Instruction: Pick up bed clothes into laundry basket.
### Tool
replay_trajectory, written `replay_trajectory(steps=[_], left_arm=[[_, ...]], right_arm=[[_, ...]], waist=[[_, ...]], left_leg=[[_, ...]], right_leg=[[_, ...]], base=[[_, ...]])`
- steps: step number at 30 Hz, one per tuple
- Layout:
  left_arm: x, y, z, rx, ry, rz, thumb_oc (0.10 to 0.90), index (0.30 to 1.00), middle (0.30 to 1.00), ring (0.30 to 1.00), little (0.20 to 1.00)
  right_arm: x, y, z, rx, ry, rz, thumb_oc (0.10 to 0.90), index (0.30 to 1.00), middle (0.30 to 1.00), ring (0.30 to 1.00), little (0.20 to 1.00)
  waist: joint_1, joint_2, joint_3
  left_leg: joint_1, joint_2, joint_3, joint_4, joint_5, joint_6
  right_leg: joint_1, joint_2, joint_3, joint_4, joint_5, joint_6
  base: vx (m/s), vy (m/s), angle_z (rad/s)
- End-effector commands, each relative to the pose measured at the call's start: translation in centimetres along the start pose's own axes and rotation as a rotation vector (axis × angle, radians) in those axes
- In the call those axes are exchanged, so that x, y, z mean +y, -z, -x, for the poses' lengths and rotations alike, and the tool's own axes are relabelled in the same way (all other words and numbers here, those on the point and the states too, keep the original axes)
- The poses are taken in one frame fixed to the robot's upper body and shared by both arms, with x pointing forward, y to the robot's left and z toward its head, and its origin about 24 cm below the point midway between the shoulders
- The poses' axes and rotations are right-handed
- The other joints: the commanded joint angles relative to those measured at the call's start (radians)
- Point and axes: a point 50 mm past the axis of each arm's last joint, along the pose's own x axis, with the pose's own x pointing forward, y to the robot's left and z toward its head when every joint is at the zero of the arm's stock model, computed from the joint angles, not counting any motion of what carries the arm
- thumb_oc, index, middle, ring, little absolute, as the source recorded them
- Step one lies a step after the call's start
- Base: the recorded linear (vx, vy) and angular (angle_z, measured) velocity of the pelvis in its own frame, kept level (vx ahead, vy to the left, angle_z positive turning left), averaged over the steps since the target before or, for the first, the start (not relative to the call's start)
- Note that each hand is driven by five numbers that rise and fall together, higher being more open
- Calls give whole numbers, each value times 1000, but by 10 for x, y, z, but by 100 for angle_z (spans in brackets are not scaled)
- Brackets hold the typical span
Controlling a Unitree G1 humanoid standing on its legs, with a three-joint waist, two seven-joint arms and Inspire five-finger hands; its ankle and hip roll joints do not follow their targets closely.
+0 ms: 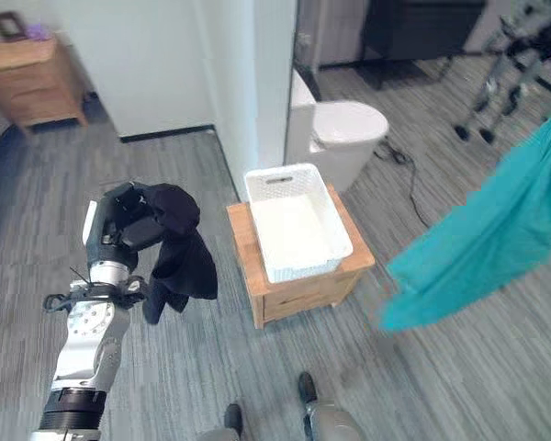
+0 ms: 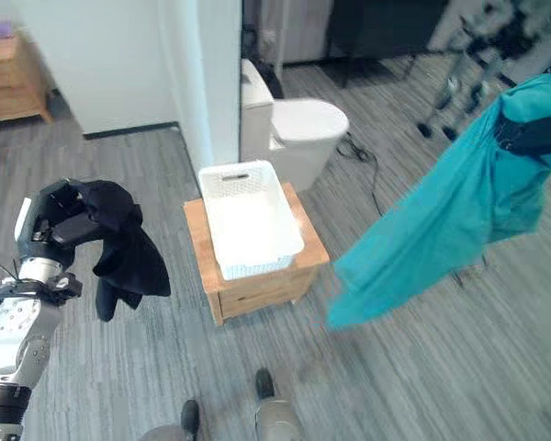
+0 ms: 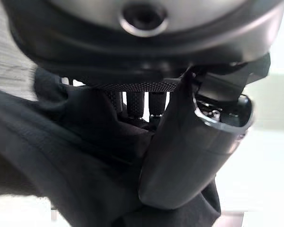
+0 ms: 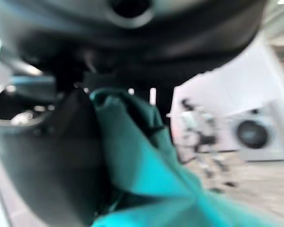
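Left eye view: teal cloth (image 1: 496, 234) hangs rt, well off the white basket (image 1: 298, 225) on wooden stand (image 1: 298, 285); right hand (image 4: 61, 156) fingers clamped on it. Black garment (image 1: 179, 253) gripped in left hand (image 1: 119, 230), lt of basket. Carry stage; next: both over basket, release.

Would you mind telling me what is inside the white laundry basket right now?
The white laundry basket on the wooden stand looks empty; its bare white bottom shows. The black garment hangs from the left robot hand, the teal sheet from the right robot hand.
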Motion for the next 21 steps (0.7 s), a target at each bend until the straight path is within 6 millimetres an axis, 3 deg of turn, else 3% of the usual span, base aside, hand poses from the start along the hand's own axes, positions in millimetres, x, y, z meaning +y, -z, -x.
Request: replay_trajectory(steps=[1,3,5,7,11,12,16,21], left_arm=[[-1,-61,-4,-296,104,-57,400,300,300,300,300],[4,-56,0,-268,90,-51,400,300,300,300,300],[13,-48,5,-236,48,-36,400,300,300,300,300],[13,-46,7,-230,39,-16,400,300,300,300,300],[15,-39,13,-191,36,-5,400,300,300,300,300],[19,-40,15,-178,44,-30,400,300,300,300,300],[26,-36,23,-148,30,-41,400,300,300,300,300],[24,-33,26,-137,34,-22,400,300,300,300,300]], right_arm=[[-71,-25,-1,-70,243,67,400,300,300,300,300],[-77,-30,-8,-52,251,106,400,300,300,300,300],[-94,-49,-19,-46,291,159,400,300,300,300,300],[-105,-59,-22,-47,313,185,400,300,300,300,300],[-151,-76,-20,47,478,263,400,300,300,300,300],[-157,-76,-21,95,519,301,400,300,300,300,300],[-160,-79,-23,143,544,364,400,300,300,300,300],[-156,-80,-27,161,529,392,400,300,300,300,300]], waist=[[69,-91,-125],[73,-99,-134],[75,-103,-144],[73,-90,-145],[90,-93,-151],[88,-109,-156],[93,-126,-167],[106,-123,-170]], left_leg=[[-25,-49,61,35,-72,8],[-29,-44,50,24,-65,2],[-38,-33,38,1,-39,-9],[-30,-29,31,-9,-44,-11],[-44,-21,1,-31,-25,-25],[-51,-20,-4,-31,-24,-27],[-57,-21,-17,-33,-23,-29],[-62,-24,-29,-39,-22,-30]], right_leg=[[43,-25,-21,3,-126,61],[59,-22,-34,-27,-126,55],[70,-19,-58,-53,-119,49],[83,-18,-65,-59,-130,48],[87,-13,-102,-76,-137,38],[86,-12,-107,-82,-136,36],[99,-14,-122,-103,-133,35],[108,-16,-137,-118,-131,35]], base=[[85,-104,24],[93,-118,13],[73,-104,41],[87,-52,26],[83,-69,31],[106,-68,36],[59,-20,9],[26,3,4]])
